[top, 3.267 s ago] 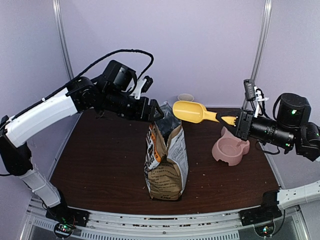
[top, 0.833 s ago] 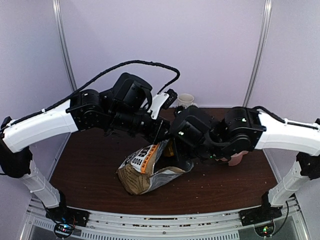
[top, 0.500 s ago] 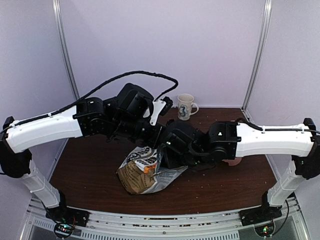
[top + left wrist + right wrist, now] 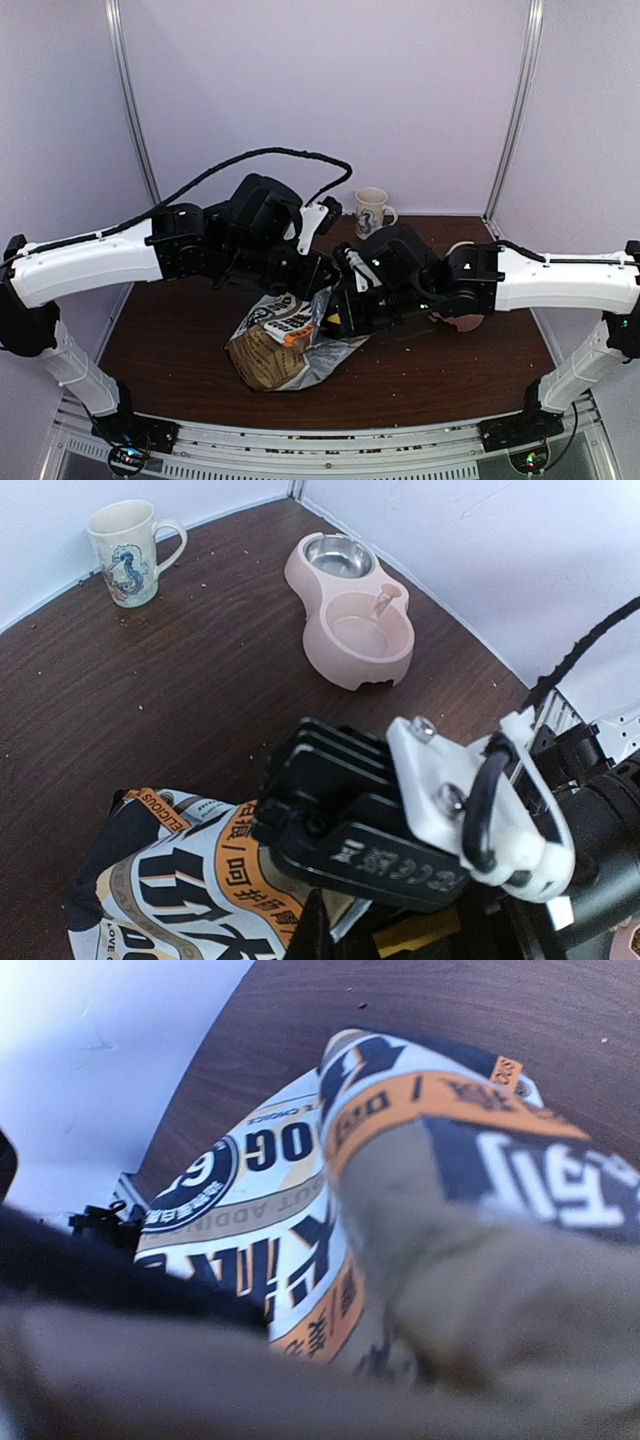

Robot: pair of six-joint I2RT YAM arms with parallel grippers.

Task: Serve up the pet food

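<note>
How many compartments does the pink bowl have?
2. The steel-lined compartment is at the end nearer the mug; the plain pink compartment is at the end nearer the bag. The whole bowl shows, so none is hidden.

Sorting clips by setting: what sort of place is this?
Probably a robot test booth, not a home: plain lilac walls, metal corner posts, a slotted metal rail fronting the brown table.

Mug (image 4: 125,552), pink double bowl (image 4: 350,615), table (image 4: 210,680)

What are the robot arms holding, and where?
Left end effector pinches the food bag at its top edge. Right end effector, inside the bag's mouth, seems to grip the yellow scoop; which part is hidden.
</note>
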